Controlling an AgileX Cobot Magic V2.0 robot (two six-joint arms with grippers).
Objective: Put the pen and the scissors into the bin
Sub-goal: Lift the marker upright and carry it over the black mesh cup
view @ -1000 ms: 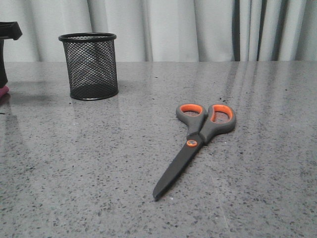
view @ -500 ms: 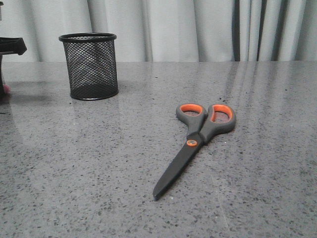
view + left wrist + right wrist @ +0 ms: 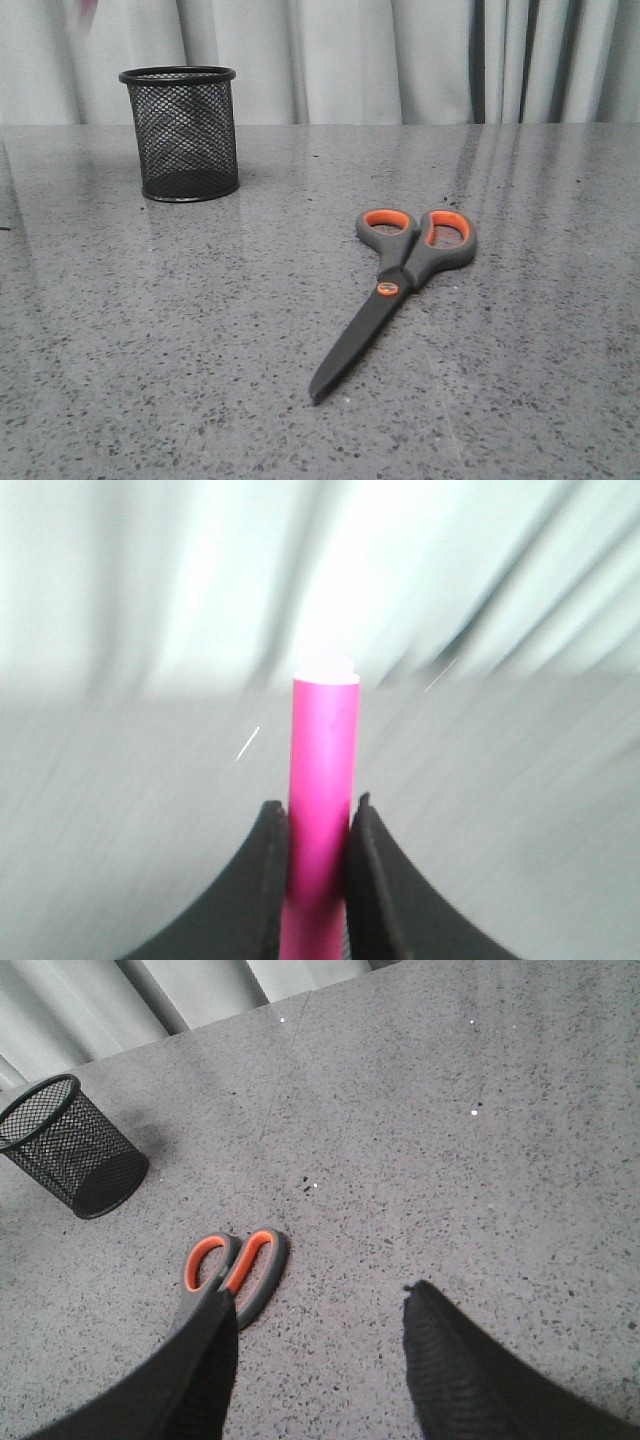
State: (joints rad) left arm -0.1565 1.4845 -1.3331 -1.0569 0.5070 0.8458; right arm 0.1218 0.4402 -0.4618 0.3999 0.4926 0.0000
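Note:
The black mesh bin (image 3: 181, 132) stands upright at the back left of the table; it also shows in the right wrist view (image 3: 70, 1147). The scissors (image 3: 395, 282) lie flat and closed mid-table, handles toward the back; their orange-lined handles (image 3: 233, 1269) show in the right wrist view beside one finger. My left gripper (image 3: 320, 815) is shut on the magenta pen (image 3: 322, 780), whose white tip points away; the view is blurred by motion. My right gripper (image 3: 320, 1305) is open and empty above the table, right of the scissors. Neither gripper shows in the front view.
Grey speckled table (image 3: 150, 330) with pale curtains (image 3: 400, 60) behind it. A faint pink smear (image 3: 88, 10) sits at the top edge of the front view.
The left arm, seen at the front view's left edge with a bit of pink, has risen out of that view. The bin and scissors have not moved.

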